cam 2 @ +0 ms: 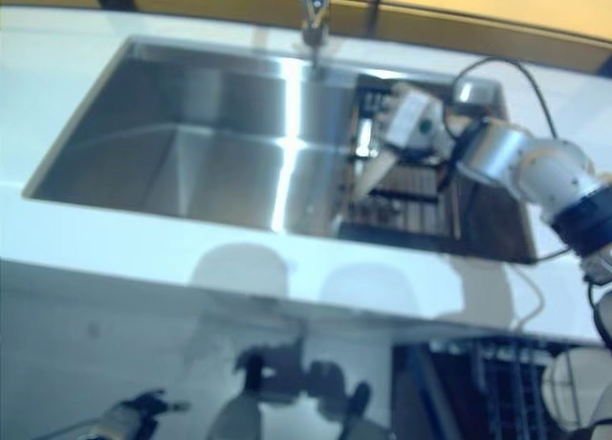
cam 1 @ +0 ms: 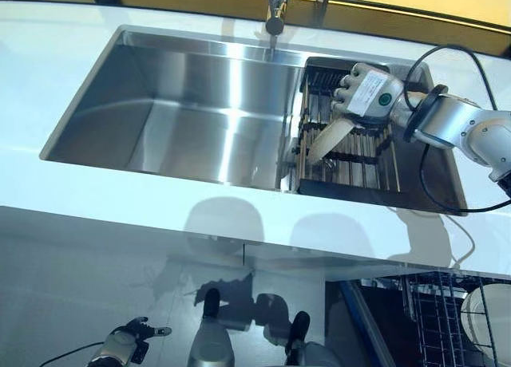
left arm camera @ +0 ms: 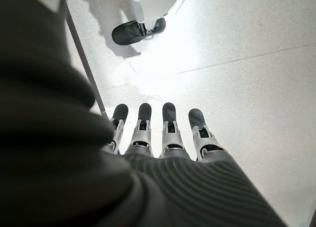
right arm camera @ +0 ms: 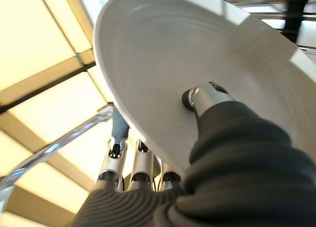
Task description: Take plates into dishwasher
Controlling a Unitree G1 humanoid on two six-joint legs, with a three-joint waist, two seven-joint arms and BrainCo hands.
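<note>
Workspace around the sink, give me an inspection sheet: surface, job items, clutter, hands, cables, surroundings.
Surface: white countertop with a bare steel sink; a dark drying rack sits in the sink's right end.
Job's things: one white plate tilted on the rack, held; dishwasher rack below the counter at lower right, with a white plate in it.
Clutter: nothing seen.
Hands: right hand pinches the plate, thumb on its face, fingers behind; left hand hangs low over the floor, fingers straight, holding nothing.
Cables: nothing seen apart from the robot's own.
Surroundings: faucet behind the sink; pale floor.
</note>
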